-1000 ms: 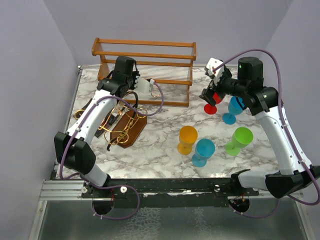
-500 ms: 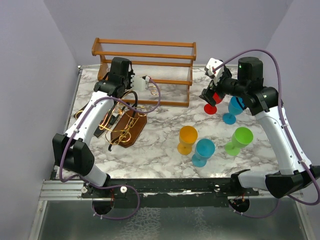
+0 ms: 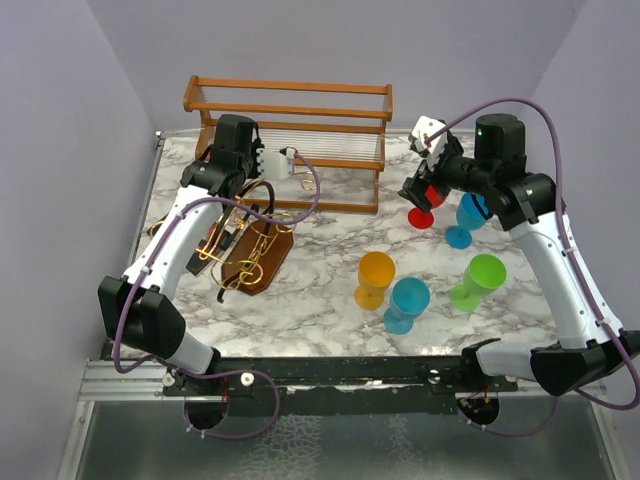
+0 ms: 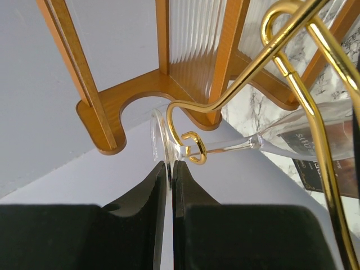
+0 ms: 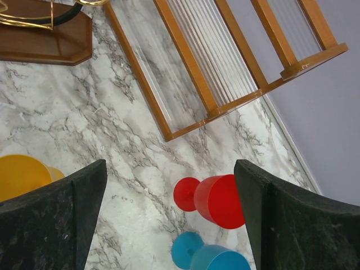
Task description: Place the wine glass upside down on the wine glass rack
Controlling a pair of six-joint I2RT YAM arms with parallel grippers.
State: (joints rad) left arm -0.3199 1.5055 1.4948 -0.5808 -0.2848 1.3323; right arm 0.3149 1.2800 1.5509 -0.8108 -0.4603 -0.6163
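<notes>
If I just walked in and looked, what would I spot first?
Probably the bright goblets on the right side of the marble table, with a red one under the open right gripper. Then the shiny gold wine glass rack on the left, where the left gripper pinches the foot of a clear wine glass.

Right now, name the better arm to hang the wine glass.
Left: the left tool pinches the clear wine glass by its foot at the gold rack; the right tool hangs open over a red goblet.
</notes>
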